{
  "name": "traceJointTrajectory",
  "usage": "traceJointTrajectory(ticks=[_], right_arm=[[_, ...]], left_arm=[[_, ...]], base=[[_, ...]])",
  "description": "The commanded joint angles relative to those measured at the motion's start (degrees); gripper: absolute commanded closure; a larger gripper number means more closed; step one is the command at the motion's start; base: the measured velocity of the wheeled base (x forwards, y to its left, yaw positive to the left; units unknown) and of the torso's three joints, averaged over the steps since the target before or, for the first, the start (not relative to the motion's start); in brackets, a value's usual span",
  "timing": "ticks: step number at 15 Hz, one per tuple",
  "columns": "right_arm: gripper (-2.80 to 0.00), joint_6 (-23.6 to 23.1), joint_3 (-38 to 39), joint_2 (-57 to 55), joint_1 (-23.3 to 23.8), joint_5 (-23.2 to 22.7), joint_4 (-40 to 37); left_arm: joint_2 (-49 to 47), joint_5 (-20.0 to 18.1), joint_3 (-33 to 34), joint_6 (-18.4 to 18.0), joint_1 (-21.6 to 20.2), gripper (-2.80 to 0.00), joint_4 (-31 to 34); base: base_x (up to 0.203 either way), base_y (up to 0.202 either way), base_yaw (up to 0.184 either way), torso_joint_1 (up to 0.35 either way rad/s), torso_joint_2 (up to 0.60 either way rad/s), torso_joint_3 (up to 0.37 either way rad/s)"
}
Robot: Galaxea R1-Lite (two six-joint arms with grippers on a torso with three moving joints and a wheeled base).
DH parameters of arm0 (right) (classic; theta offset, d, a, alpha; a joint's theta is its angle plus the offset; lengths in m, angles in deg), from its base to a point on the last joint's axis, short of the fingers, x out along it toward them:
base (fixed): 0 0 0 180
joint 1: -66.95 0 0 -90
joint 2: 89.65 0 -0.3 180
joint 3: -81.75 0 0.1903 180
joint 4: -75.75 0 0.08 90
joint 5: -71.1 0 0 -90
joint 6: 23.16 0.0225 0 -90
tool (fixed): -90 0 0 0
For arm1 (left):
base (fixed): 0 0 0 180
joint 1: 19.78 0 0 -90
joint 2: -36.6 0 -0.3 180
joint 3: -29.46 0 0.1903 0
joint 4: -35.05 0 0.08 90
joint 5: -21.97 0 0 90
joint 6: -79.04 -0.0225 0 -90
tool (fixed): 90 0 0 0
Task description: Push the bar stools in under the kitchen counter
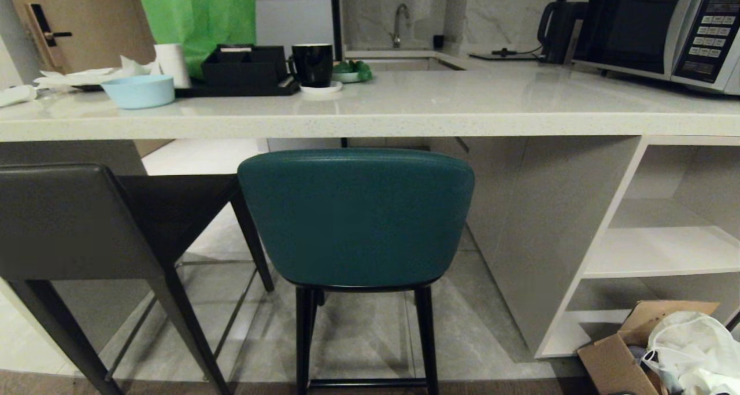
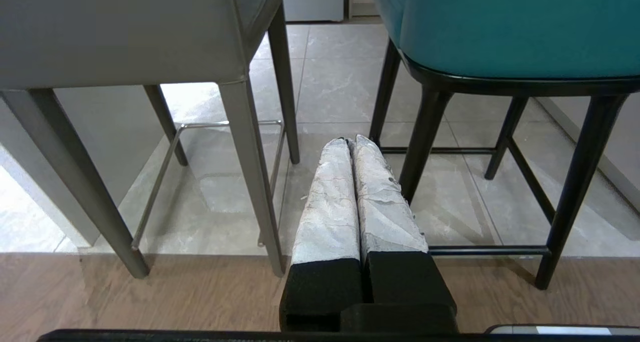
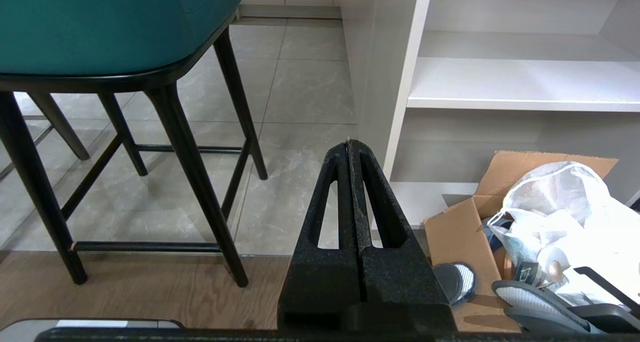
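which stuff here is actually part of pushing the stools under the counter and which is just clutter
Part of the job: teal stool, dark grey stool, kitchen counter.

Just lying about: blue bowl, black mug, microwave, kettle, cardboard box.

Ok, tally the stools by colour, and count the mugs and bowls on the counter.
Teal stool: 1
Grey stool: 1
Black mug: 1
Blue bowl: 1
Total: 4

The grey stool [image 1: 75,227] is cut off left of the teal stool [image 1: 355,216], whose seat and feet stay hidden; neither arm shows in the head view.
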Motion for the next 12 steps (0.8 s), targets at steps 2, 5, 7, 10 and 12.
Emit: traceJointTrajectory(ticks=[2,5,7,10,12], right_arm=[[0.00,0.1,0.0,-0.1,0.0,0.0,0.0],[0.00,0.8,0.1,-0.1,0.0,0.1,0.4],[0.00,0.8,0.1,-0.1,0.0,0.1,0.4],[0.00,0.8,0.1,-0.1,0.0,0.1,0.4],[0.00,0.8,0.1,-0.1,0.0,0.1,0.4]], left_arm=[[0.0,0.4,0.2,0.4,0.0,0.00,0.0],[0.0,0.5,0.2,2.3,0.1,0.00,-0.2],[0.0,0.5,0.2,2.4,0.1,0.00,-0.2],[0.0,0.5,0.2,2.4,0.1,0.00,-0.2],[0.0,0.3,0.2,2.3,0.1,0.00,-0.2]], base=[[0.000,0.000,0.000,0.000,0.00,0.000],[0.000,0.000,0.000,0.000,0.00,0.000],[0.000,0.000,0.000,0.000,0.00,0.000],[0.000,0.000,0.000,0.000,0.00,0.000],[0.000,0.000,0.000,0.000,0.00,0.000]])
